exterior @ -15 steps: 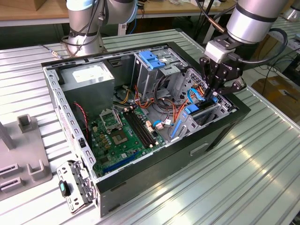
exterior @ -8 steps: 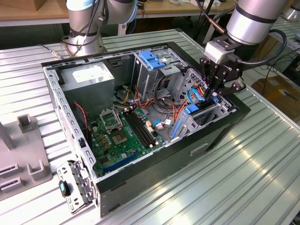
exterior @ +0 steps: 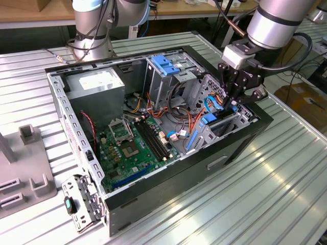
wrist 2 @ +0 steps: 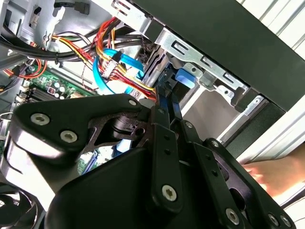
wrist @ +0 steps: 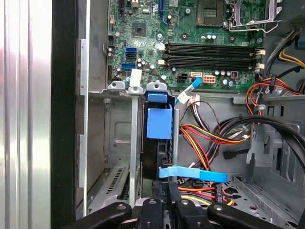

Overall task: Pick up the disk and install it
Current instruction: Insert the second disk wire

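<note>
The disk (wrist: 150,157) stands on edge in a slot of the metal drive bay (wrist: 119,143) at the case's front corner. Its blue side rail (wrist: 159,123) faces the first wrist view. In the exterior view the disk (exterior: 220,121) sits low in the bay at the exterior view's right, under my gripper (exterior: 228,102). My gripper (wrist: 169,190) reaches down into the bay with its black fingers close together on the disk's thin end. In the second wrist view the gripper (wrist 2: 167,109) pinches the disk's thin end. The rest of the disk is hidden inside the bay.
The open black computer case (exterior: 168,184) lies on a ribbed metal table. Inside are the green motherboard (exterior: 133,148), a grey power supply box (exterior: 97,84), a tall cage with a blue latch (exterior: 166,65), and loose cables (wrist: 209,136), including a blue flat cable (wrist: 190,174) close to my fingers. A grey fixture (exterior: 25,173) stands at the exterior view's left.
</note>
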Tool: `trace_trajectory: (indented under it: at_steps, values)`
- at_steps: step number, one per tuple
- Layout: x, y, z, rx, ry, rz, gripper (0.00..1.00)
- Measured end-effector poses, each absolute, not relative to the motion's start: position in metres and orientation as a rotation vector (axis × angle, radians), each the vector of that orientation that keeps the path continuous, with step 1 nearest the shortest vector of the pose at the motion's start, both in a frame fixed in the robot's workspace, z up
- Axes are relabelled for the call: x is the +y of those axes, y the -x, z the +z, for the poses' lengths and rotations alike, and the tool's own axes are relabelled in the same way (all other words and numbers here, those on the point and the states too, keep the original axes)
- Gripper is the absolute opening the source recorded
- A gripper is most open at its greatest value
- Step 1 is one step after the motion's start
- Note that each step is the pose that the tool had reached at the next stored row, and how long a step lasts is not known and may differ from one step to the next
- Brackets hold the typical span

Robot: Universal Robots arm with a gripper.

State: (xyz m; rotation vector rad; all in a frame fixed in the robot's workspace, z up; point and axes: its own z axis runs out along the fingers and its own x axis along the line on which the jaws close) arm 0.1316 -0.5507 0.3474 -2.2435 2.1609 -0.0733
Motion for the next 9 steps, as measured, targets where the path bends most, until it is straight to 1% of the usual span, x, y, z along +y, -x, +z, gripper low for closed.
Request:
trace_trajectory:
  at_steps: [9]
  values:
    - [-0.5512, -0.1308, 0.3467, 2.172, 2.229, -0.07, 0.16]
